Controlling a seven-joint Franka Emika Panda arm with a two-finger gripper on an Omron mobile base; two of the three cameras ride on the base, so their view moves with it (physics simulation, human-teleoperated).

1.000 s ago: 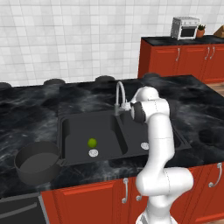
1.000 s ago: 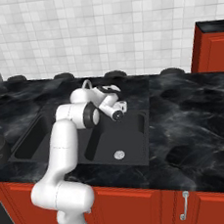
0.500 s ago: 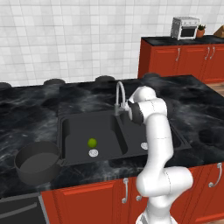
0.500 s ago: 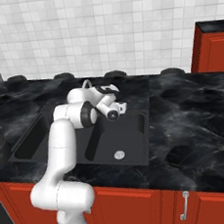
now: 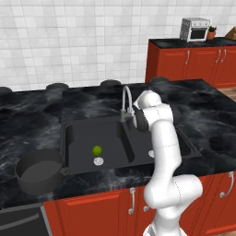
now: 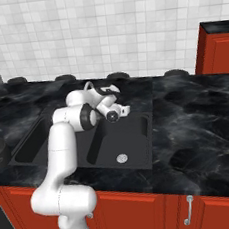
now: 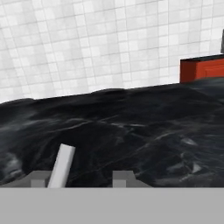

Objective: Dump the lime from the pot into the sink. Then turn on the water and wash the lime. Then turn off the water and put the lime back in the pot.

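There is one lime (image 5: pixel 97 150), and it lies on the floor of the left basin of the sink (image 5: pixel 73 161), just beside the silver drain (image 5: pixel 98 161) of that basin and not touching the walls. The sink has two basins and two drains; the second drain (image 6: pixel 122 158) shows in the right basin, which holds nothing else. One pot (image 5: pixel 39 170) stands upright on the black table (image 5: pixel 32 120) at the front left corner of the sink, close to the front edge of the table, and I see nothing inside it. One curved faucet (image 5: pixel 126 99) rises behind the divider between the basins. The gripper (image 6: pixel 122 111) is at the faucet, over the back of the sink, and its fingers are apart (the hand view shows it). In the hand view a pale grey bar (image 7: pixel 61 166) stands tilted between the finger tips, in front of the table and the tiled wall (image 7: pixel 100 43). Around the lime the basin floor is free on all sides. Four dark round stool seats show behind the back edge of the table, and one small oven (image 5: pixel 195 29) stands on the far red cabinet (image 5: pixel 184 64).
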